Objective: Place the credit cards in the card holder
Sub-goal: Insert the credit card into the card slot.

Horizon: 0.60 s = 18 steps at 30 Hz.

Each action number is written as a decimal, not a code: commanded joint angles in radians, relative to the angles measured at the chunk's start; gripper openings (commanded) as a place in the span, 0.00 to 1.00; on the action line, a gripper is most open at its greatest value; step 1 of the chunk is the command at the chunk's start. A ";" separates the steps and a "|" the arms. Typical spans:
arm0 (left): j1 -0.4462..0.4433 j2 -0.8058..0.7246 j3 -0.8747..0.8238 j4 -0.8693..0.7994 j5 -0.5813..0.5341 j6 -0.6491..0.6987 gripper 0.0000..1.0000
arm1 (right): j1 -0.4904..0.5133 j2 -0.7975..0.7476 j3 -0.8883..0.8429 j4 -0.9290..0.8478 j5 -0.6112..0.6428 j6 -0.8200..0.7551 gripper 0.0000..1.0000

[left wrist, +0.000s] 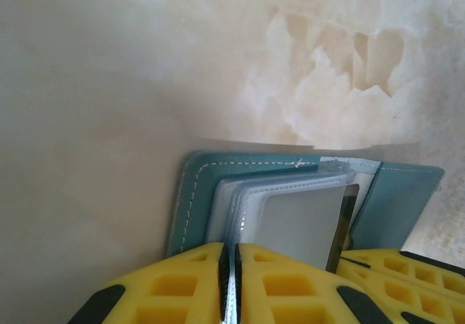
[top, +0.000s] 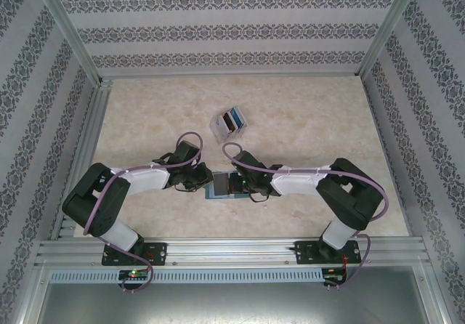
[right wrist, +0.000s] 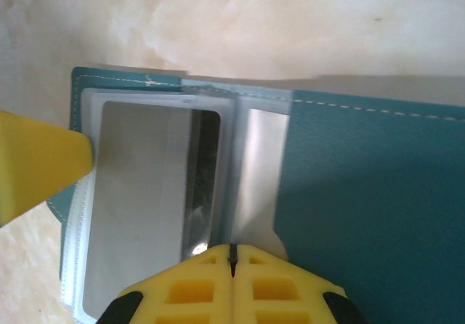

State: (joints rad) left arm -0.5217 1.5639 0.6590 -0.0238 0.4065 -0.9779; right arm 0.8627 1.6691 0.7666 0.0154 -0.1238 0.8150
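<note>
Top view: my wrists cover most of the card holder [top: 216,189]; credit cards [top: 232,119] in the clear box [top: 217,127] too small to count. Right wrist view: holder runs off right edge, its near edge behind my right jaws (dark card [right wrist: 208,157] blurred, print unreadable).

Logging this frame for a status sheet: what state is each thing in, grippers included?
card holder: open on the table, clear sleeves exposed.
left gripper: shut on a card holder sleeve.
right gripper: shut at the sleeves' edge.
clear box: holds several credit cards.
</note>
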 commanded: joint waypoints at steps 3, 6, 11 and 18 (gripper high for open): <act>0.005 0.016 -0.043 -0.065 -0.027 -0.015 0.15 | 0.027 0.042 0.043 0.068 -0.066 0.021 0.05; 0.006 0.008 -0.031 -0.086 -0.027 -0.003 0.17 | 0.025 0.047 0.042 0.058 -0.057 0.018 0.05; 0.036 -0.063 0.012 -0.200 -0.055 0.056 0.30 | 0.001 0.014 0.007 0.023 -0.034 0.007 0.06; 0.116 -0.142 0.061 -0.365 -0.074 0.147 0.42 | -0.022 0.005 -0.027 0.044 -0.040 0.004 0.06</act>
State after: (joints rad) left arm -0.4244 1.4490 0.6922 -0.2543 0.3607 -0.8955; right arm 0.8524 1.6848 0.7609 0.0574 -0.1631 0.8188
